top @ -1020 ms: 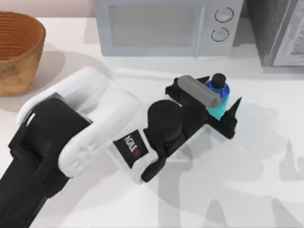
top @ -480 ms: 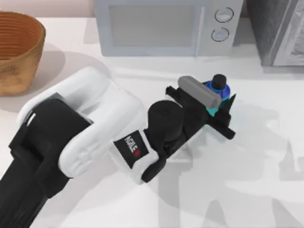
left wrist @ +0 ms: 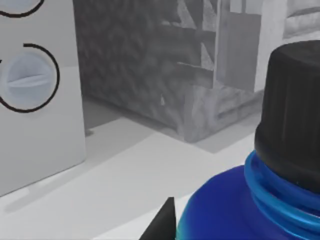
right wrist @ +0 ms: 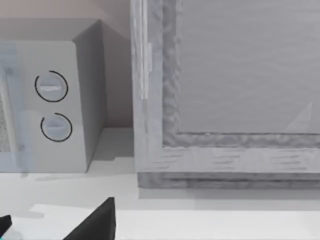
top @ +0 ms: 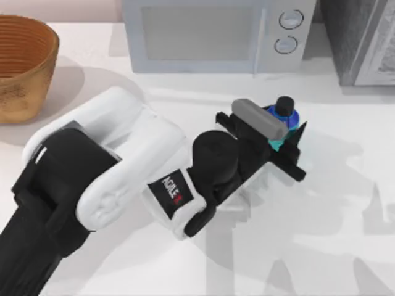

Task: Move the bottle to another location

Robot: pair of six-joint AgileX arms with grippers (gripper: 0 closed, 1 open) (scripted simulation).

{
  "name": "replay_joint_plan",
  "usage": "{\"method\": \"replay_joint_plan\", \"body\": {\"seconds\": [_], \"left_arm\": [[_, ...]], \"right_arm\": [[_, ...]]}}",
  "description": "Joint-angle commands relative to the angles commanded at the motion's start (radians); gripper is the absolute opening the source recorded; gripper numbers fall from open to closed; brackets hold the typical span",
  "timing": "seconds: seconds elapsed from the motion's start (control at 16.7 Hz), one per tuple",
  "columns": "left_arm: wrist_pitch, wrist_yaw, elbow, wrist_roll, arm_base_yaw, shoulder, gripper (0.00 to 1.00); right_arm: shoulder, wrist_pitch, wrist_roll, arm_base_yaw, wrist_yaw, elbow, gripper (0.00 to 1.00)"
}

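Bottle look: the bottle (top: 284, 117) is small and squat, with a cyan body, a darker blue shoulder and a round black cap; the left wrist view shows the ribbed cap and ringed blue neck (left wrist: 280, 165) close up.

Bottle place: upright on the white tabletop (top: 321, 246), right of centre, just in front of the microwave (top: 216, 34) and below its two round dials.

Left gripper: the left gripper (top: 285, 143) reaches in from the left side of the tabletop, its black fingers (top: 295, 148) pressed against the bottle's cyan body, pinching it low down; the cap and shoulder stand clear above the fingers.

Bottle to gripper: the bottle sits between the fingers at their far end, partly covered by the grey cylinder on the wrist (top: 258, 119).

Right gripper: a dark fingertip (right wrist: 97, 225) shows in the right wrist view; whether that gripper is spread or closed I cannot tell.

Surroundings: a woven basket (top: 21, 61) stands at the far left corner, well apart from the bottle; a grey textured box (top: 364, 37) stands to the right of the microwave.
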Motion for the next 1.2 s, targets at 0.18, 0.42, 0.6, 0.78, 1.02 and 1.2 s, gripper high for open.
{"method": "replay_joint_plan", "body": {"seconds": [0.18,0.42,0.6,0.78,1.02,1.2], "left_arm": [[0.002,0.002,-0.002,0.002,0.005,-0.003,0.0],[0.057,0.103,-0.068,0.004,0.096,-0.039,0.0],[0.121,0.274,-0.186,0.007,0.252,-0.091,0.0],[0.192,0.459,-0.337,0.01,0.452,-0.157,0.0],[0.283,0.715,-0.544,0.014,0.739,-0.253,0.0],[0.333,0.855,-0.666,0.017,0.887,-0.312,0.0]], "right_arm": [[0.0,0.0,0.0,0.0,0.0,0.0,1.0],[0.0,0.0,0.0,0.0,0.0,0.0,1.0],[0.0,0.0,0.0,0.0,0.0,0.0,1.0],[0.0,0.0,0.0,0.0,0.0,0.0,1.0],[0.0,0.0,0.0,0.0,0.0,0.0,1.0],[0.0,0.0,0.0,0.0,0.0,0.0,1.0]]}}
